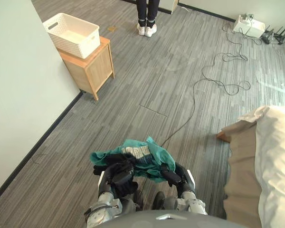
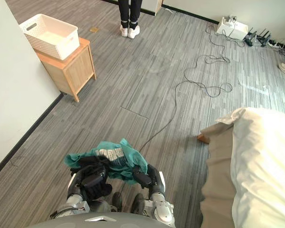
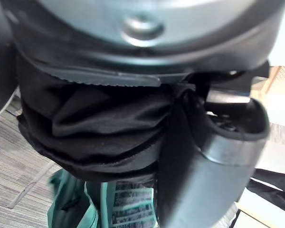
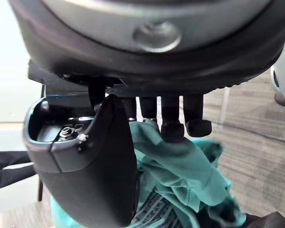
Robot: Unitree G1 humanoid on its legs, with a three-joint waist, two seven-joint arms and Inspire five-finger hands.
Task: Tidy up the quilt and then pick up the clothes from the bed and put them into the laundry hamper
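Observation:
I carry a bundle of clothes low in front of me, above the grey floor: a teal garment (image 1: 149, 156) with a grey printed panel, and a black garment (image 3: 99, 123) under it. My left hand (image 1: 115, 173) is curled round the black cloth, with its thumb (image 3: 204, 161) pressed against it. On the other side of the bundle, my right hand (image 1: 173, 175) grips the teal cloth (image 4: 180, 166) with curled fingers (image 4: 172, 128). The white laundry hamper (image 1: 72, 34) stands on a wooden side table (image 1: 92, 66) by the wall, far ahead to the left. The bed's white quilt (image 1: 278, 152) lies at the right.
A tan sheet (image 1: 242, 166) hangs down the bed's side, near my right arm. A person's legs (image 1: 147, 16) stand at the far end of the room. Black cables (image 1: 213, 78) loop over the floor toward a white box (image 1: 248, 24). A pale wall (image 1: 19, 95) runs along the left.

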